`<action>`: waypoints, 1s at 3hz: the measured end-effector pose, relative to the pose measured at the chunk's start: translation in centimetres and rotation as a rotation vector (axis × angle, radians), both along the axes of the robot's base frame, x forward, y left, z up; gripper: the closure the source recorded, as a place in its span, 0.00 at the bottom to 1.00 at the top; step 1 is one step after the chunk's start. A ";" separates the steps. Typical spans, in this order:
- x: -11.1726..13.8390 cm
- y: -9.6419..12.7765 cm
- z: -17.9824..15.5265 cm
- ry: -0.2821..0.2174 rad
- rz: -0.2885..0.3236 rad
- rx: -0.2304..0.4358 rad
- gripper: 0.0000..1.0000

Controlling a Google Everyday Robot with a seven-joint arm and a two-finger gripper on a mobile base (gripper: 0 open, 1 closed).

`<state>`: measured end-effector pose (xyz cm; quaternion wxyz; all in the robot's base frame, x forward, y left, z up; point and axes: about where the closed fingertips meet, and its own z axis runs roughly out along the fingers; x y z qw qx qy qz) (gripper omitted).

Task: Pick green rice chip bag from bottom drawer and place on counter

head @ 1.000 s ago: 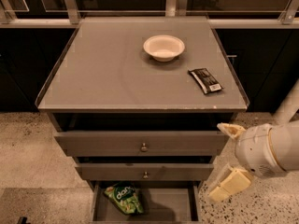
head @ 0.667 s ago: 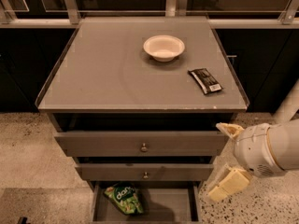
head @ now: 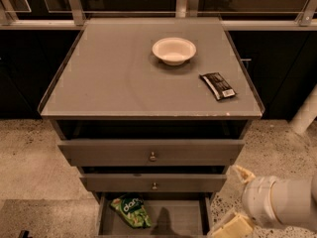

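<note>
The bottom drawer stands pulled out, its flat grey interior exposed; the green rice chip bag lies inside at the left end, lettering face up, partly under the front of the middle drawer. The top drawer and the middle drawer are each slightly out, each with a round metal knob at centre. The surface carries a white bowl towards the rear, and a black wrapper near the right edge, apart from the bowl. The gripper hangs at the lower right, just beside the bottom drawer's right end and outside it; its two pale fingers are spread apart with nothing between them; it is well apart from the bag.
</note>
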<state>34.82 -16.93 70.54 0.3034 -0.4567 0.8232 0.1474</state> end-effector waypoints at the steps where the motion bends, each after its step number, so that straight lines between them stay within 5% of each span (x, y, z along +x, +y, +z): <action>1: -0.9 -0.8 -6.5 0.079 -0.060 0.063 0.00; 3: -1.0 -0.9 -9.0 0.093 -0.090 0.091 0.00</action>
